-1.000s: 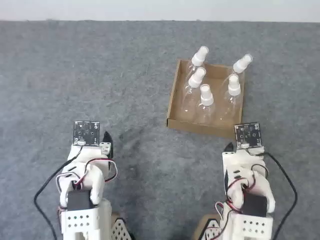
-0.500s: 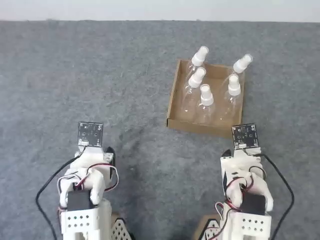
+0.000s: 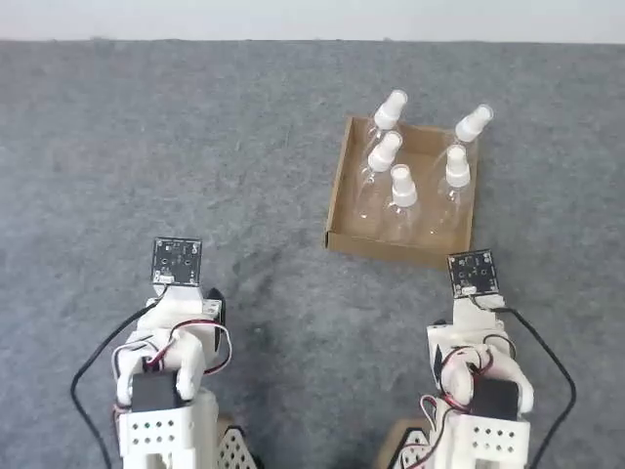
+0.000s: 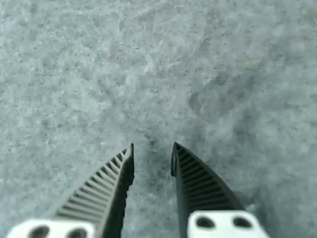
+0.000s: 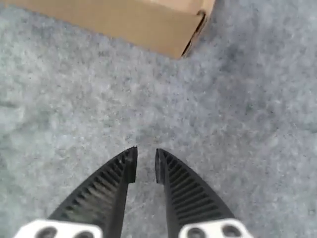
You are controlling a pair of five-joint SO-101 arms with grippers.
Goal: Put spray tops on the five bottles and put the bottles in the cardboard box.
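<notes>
The cardboard box point(image 3: 337, 191) sits right of centre on the grey carpet. Five clear bottles stand inside it, each with a white spray top: two at the far side point(image 3: 389, 109) point(image 3: 473, 123) and three nearer point(image 3: 383, 151) point(image 3: 402, 186) point(image 3: 457, 166). My left gripper point(image 4: 152, 146) hangs low over bare carpet, slightly open and holding nothing. My right gripper point(image 5: 146, 149) is shut with only a narrow slit between the tips, just short of the box's near corner point(image 5: 193, 29). Both arms point(image 3: 166, 362) point(image 3: 479, 371) are folded back at the near edge.
Grey carpet point(image 3: 195, 147) covers the whole table. A pale wall strip point(image 3: 312, 20) runs along the far edge. Cables loop beside each arm's base.
The left arm drew back towards its base and then stopped. The right arm's wrist has crept back from the box. The box and bottles have not moved.
</notes>
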